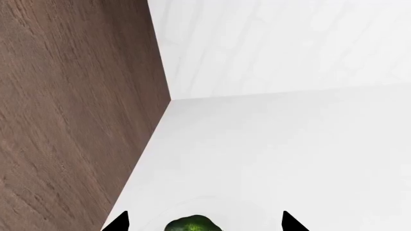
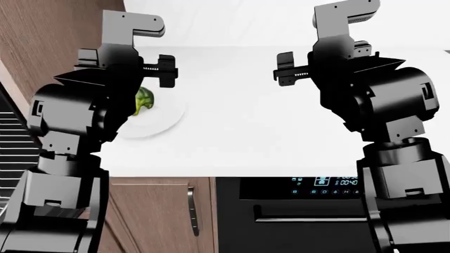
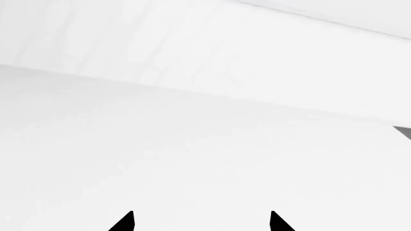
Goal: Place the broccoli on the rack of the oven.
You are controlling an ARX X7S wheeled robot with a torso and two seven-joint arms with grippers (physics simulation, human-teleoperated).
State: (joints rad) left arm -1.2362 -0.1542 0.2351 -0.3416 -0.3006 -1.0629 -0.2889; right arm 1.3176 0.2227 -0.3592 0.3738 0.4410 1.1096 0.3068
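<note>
The broccoli (image 2: 144, 100), a small dark green floret, lies on a white plate (image 2: 167, 117) on the white counter. In the left wrist view the broccoli (image 1: 191, 224) sits between my two black fingertips. My left gripper (image 1: 205, 227) hangs open over it without touching it, and shows as the left gripper (image 2: 160, 69) in the head view. My right gripper (image 2: 285, 74) is open and empty over bare counter to the right, seen as the right gripper (image 3: 202, 224) in its wrist view. At the head view's left edge, thin silver bars (image 2: 10, 134) show in a dark, wood-framed opening, the oven. I cannot tell whether they are the rack.
A brown wood panel (image 1: 70, 110) rises left of the plate, meeting the white back wall (image 1: 276, 43). Below the counter's front edge are a black appliance with a blue display (image 2: 309, 211) and a wood cabinet door with a handle (image 2: 192, 211).
</note>
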